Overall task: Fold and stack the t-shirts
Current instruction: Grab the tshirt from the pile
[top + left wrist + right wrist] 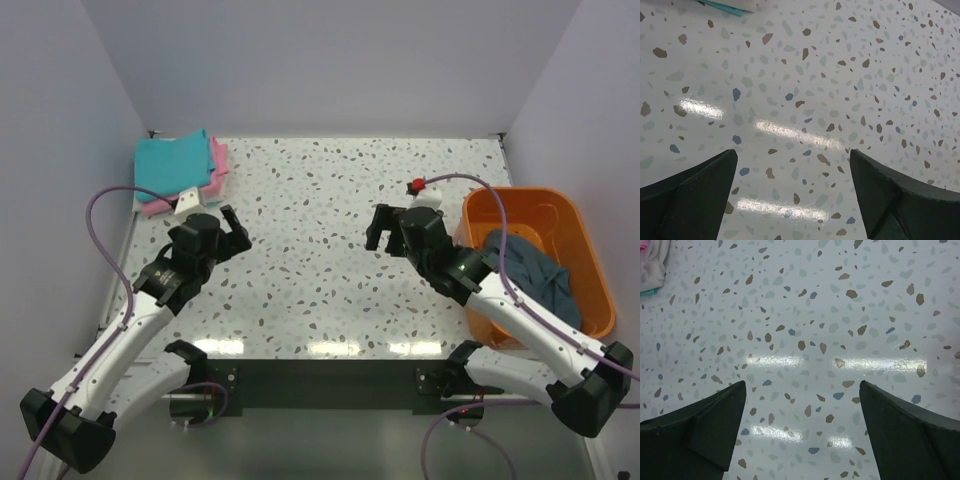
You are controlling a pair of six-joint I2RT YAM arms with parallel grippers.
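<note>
A folded turquoise t-shirt point(172, 160) lies on a folded pink t-shirt point(217, 165) at the table's back left corner. The dark blue-grey t-shirt point(537, 272) lies crumpled in the orange bin point(590, 270) on the right. My left gripper point(233, 226) is open and empty, just in front of the stack. My right gripper point(381, 229) is open and empty over the table's middle, left of the bin. The left wrist view point(792, 152) and the right wrist view point(802, 385) show only bare speckled table between the jaws.
The speckled white table point(320, 200) is walled at the back and both sides. A turquoise edge point(727, 6) shows at the top of the left wrist view. A pink and white cloth corner point(651, 260) shows at the top left of the right wrist view.
</note>
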